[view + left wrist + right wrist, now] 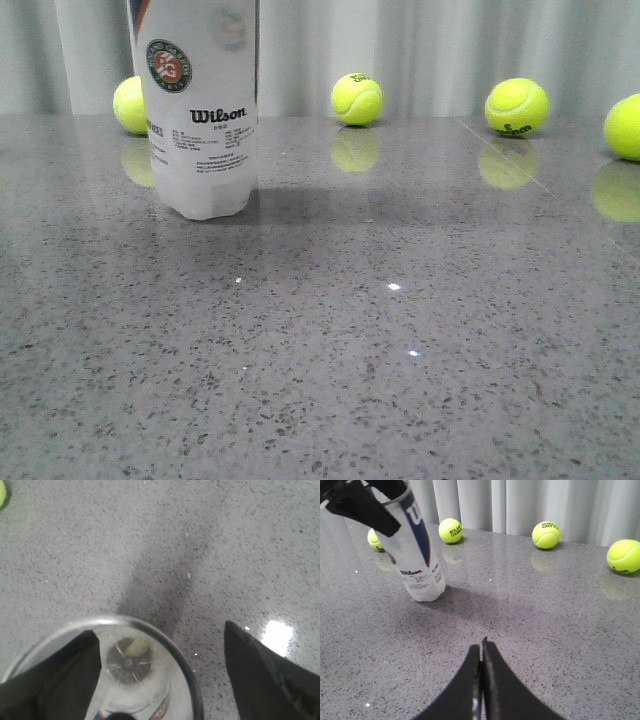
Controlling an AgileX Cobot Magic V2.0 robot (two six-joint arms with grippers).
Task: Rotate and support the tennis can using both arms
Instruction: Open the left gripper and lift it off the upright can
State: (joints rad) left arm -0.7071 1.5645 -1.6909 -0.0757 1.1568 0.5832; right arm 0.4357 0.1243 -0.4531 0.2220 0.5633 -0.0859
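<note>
Right wrist view: right gripper (481,650) closed empty, left gripper (165,680) seemingly astride tennis can (417,555) rim, unsupported can could tip.

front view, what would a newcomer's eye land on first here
First the tall white tennis can standing upright at the left of the grey speckled table. Next, the yellow-green tennis balls lined along the far edge before the curtain. From the left wrist, the left claw straddles the can's silver rim, one finger inside.
</note>
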